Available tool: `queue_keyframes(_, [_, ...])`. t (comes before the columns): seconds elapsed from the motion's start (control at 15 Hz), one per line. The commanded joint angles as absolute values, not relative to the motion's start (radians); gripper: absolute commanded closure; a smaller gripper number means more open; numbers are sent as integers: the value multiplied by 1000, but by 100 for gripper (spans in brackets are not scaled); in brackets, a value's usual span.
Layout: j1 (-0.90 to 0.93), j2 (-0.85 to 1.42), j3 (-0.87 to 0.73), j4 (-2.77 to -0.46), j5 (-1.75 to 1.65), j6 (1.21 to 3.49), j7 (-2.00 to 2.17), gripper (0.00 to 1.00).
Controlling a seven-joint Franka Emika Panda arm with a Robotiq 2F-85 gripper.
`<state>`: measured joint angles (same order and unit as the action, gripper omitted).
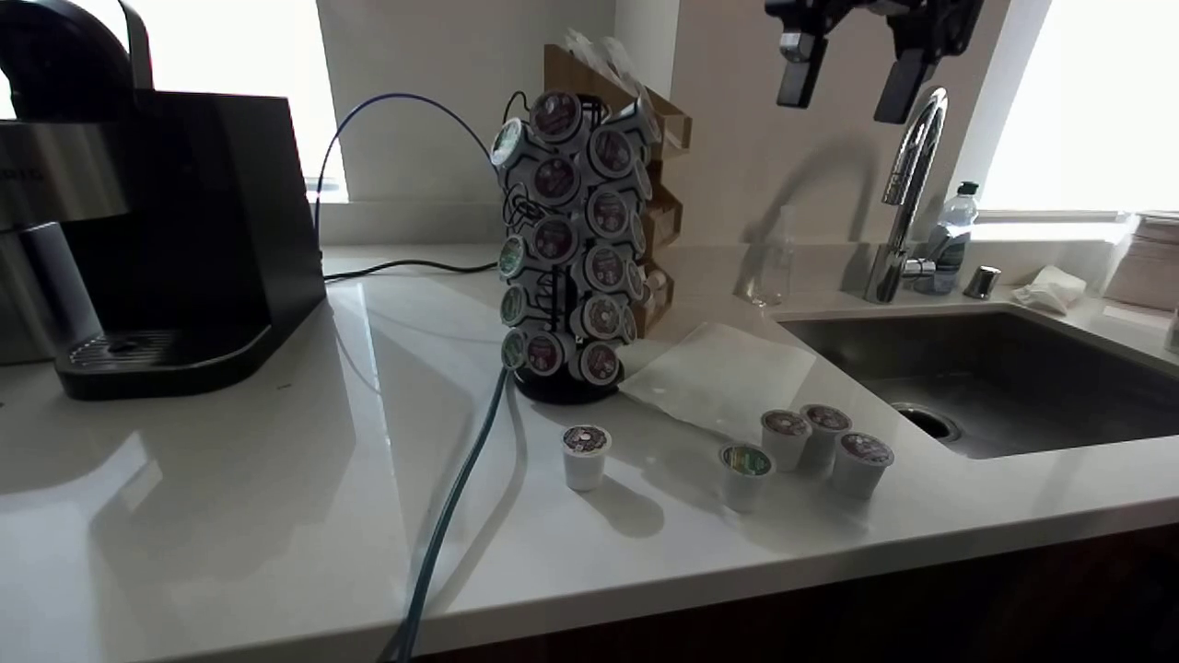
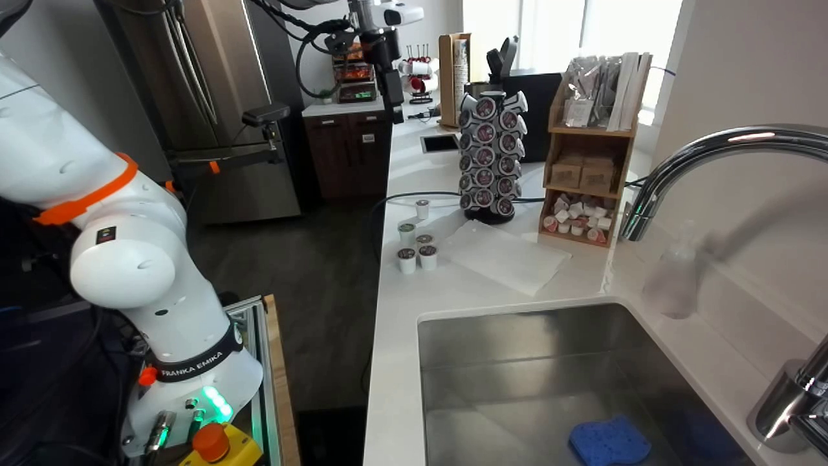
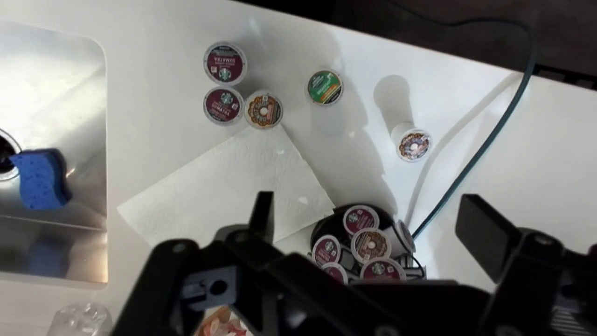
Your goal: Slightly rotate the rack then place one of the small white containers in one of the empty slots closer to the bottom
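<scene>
Item: loose white pod (image 1: 586,460) nearest the rack (image 1: 558,299) seemed light, stiff-sided, best pinched below its rim; my empty hand (image 1: 845,108) gaped wide.

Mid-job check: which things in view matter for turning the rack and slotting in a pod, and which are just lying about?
For the job: open gripper, coffee pod carousel, two loose Sumatra pods, two loose donut-printed pods, one loose green-lidded pod.

Just lying about: black coffee machine, white paper towel, blue sponge, wooden organizer, black-capped bottle.
</scene>
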<state>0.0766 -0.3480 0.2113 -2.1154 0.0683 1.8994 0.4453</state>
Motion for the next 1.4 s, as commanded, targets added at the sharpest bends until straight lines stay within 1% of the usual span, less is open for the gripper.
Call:
queue_keyframes(0.0, [47,-337,242,-2067,-28,1897,572,0])
queue_keyframes(0.13, [49,-332,245,-2048,-61,1871,585,0])
queue_keyframes(0.2, [61,-332,227,-2047,-12,1870,566,0])
queue_keyframes(0.27, [37,-328,245,-2042,-27,1845,688,0])
queue_keyframes(0.47, [32,-334,230,-2050,-15,1770,788,0])
queue_keyframes(0.73, [33,-322,213,-2055,-2,1728,856,0])
queue_keyframes(0.8, [36,-316,213,-2054,-19,1744,846,0])
queue_keyframes(0.87, [44,-318,218,-2057,-74,1827,784,0])
queue_keyframes(1.0, [60,-307,220,-2038,-94,1894,707,0])
queue_keyframes(1.33, [79,-264,233,-1952,-151,1987,518,0])
